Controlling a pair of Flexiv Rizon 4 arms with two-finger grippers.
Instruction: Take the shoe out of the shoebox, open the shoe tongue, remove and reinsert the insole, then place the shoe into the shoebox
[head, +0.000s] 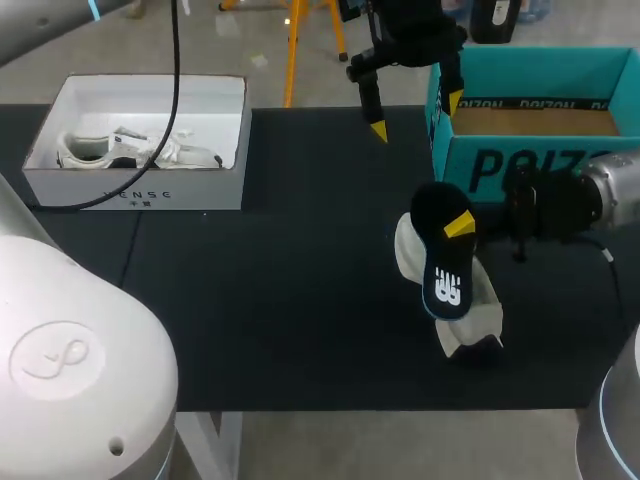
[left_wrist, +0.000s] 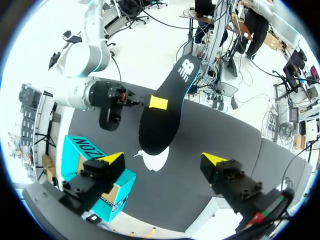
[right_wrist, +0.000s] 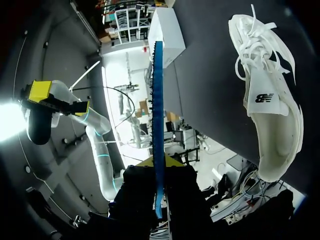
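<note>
Insole (head: 445, 285) in R pincer (head: 462, 226), held clear of shoe (head: 472, 318); teal shoebox (head: 500, 165) behind.

Black print on teal shoebox (head: 487, 168); white logo on insole (head: 445, 268)

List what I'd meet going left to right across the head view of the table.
Ordered by their middles: white shoebox → left gripper, open above the mat → black insole, lifted over the white shoe → teal shoebox.
</note>
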